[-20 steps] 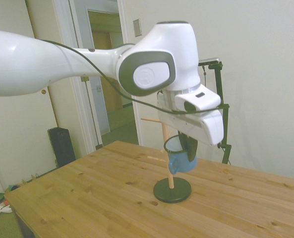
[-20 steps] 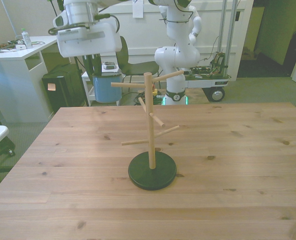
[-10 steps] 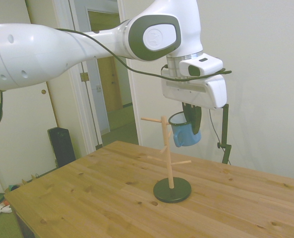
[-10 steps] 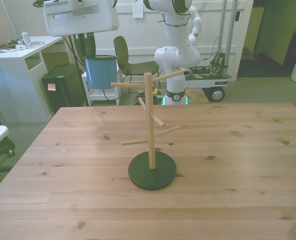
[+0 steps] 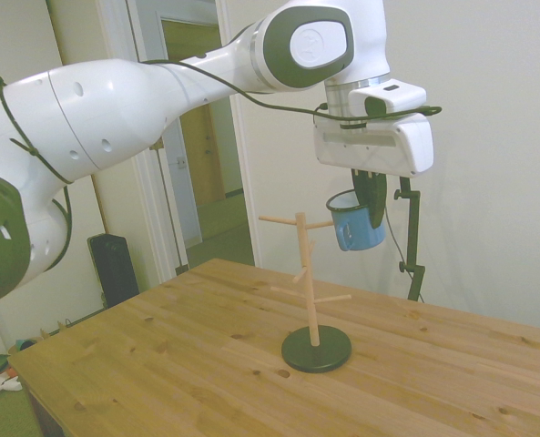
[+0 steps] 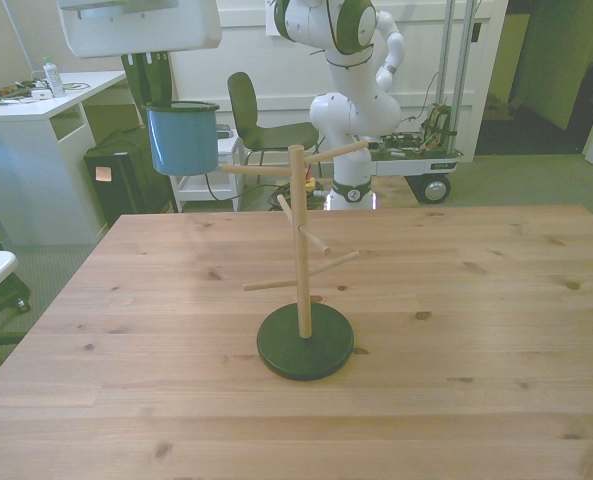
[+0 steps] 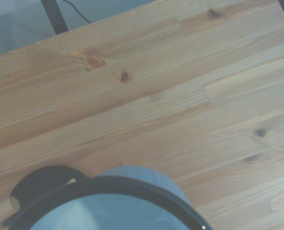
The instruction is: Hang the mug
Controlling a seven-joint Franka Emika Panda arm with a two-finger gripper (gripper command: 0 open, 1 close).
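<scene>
The light-blue mug [image 5: 355, 222] [image 6: 182, 138] hangs upright in the air, high above the table, and my gripper [image 5: 372, 206] [image 6: 148, 88] is shut on its rim. It sits just beyond the top pegs of the wooden mug tree [image 5: 307, 273] [image 6: 301, 240], beside the tip of the peg pointing to the front view's left, slightly above it and apart from it. The mug's handle [image 5: 343, 238] faces the tree in the side view. In the wrist view the mug's dark rim [image 7: 108, 184] fills the lower edge, with the tree's black base [image 7: 36, 182] beneath.
The tree stands on a round black base [image 6: 305, 342] near the middle of the wooden table [image 6: 456, 330]. Several pegs stick out at different heights. A white desk [image 6: 26, 110] and a chair [image 6: 251, 115] stand beyond the table.
My gripper has risen with the mug from beside the tree's top pegs to just above them, shifting away from the trunk toward the front view's left.
</scene>
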